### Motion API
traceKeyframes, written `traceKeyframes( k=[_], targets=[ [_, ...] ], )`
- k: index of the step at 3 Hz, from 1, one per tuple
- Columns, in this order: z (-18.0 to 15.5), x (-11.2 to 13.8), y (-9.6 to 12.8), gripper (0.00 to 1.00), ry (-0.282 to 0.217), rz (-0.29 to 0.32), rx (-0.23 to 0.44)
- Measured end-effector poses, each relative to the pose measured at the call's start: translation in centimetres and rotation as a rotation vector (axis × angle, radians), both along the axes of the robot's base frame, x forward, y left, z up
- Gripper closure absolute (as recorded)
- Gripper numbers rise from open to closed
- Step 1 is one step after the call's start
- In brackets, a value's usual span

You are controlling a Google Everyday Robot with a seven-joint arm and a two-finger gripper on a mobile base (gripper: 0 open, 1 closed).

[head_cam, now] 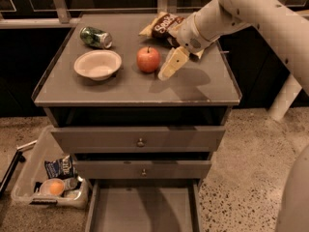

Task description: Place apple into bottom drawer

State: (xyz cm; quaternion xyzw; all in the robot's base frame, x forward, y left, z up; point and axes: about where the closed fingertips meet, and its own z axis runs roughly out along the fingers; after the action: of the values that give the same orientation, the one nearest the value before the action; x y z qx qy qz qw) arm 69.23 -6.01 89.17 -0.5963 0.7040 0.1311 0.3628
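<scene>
Shows a thick, smooth white arm [260, 8] of rounded tubes; narrows to a wrist collar [194, 34] (dark dots on it); ends in a cream-yellow gripper [170, 65] just beside the apple [148, 59].

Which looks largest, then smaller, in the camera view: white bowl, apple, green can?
Largest: white bowl. Then apple and green can: alike, and the can lies farther back, so unranked. The gripper hovers close beside the apple.
</scene>
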Motion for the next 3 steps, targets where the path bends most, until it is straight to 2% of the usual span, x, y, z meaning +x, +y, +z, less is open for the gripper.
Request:
traceKeyframes(
  k=[1, 3],
  targets=[
    [-0.4, 0.9, 1.1, 0.0, 0.034, 0.007, 0.051],
    [-1.9, 1.9, 3.3, 0.0, 0.093, 0.022, 0.096]
  ],
)
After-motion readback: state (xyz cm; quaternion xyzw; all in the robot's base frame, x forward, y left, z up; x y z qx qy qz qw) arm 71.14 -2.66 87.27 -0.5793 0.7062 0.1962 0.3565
